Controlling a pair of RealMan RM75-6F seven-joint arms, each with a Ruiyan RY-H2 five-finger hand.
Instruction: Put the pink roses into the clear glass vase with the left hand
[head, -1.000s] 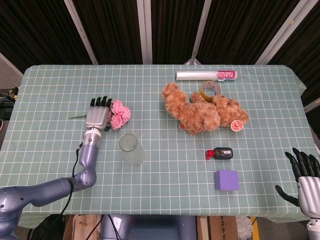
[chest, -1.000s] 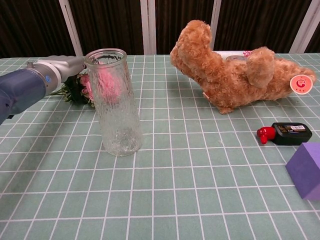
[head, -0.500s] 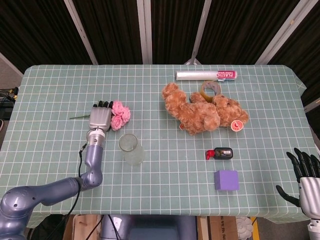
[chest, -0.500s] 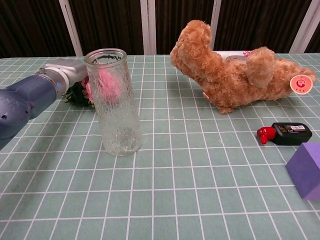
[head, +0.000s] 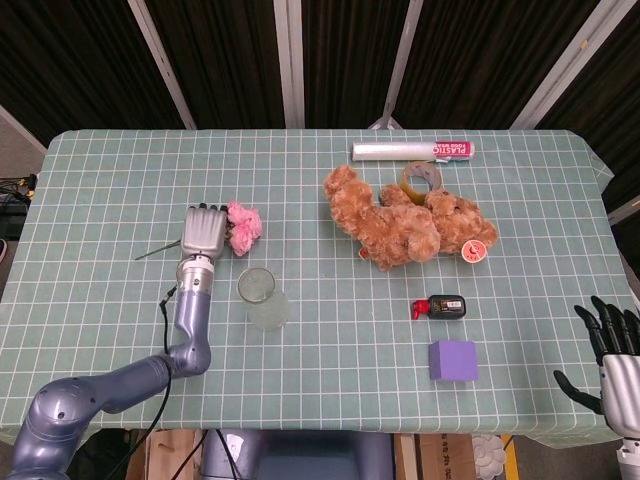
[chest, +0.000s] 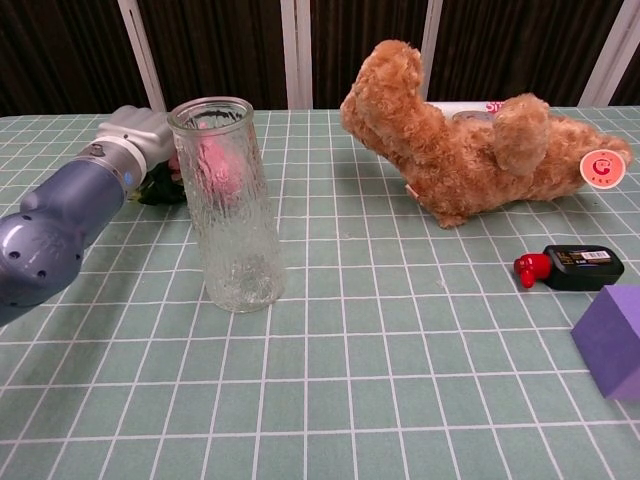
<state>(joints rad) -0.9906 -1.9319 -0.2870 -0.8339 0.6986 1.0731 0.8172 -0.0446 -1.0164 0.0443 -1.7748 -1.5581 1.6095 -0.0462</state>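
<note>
Roses (head: 243, 226) are lying half hidden under the left hand (head: 204, 232), which is closing over them, centre-left, behind the vase (head: 263, 298).

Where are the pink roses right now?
In the head view, the pink roses lie left of centre, against the left hand, just beyond the glass vase.

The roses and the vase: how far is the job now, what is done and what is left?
Nothing is finished: the vase stands upright with no flowers in it. In hand: the left hand lies over the roses on the table; whether it already grips them is hard to tell. Left to do: lift the roses, carry them over the vase and lower the stems in. The right hand waits open at the table's near right corner.
</note>
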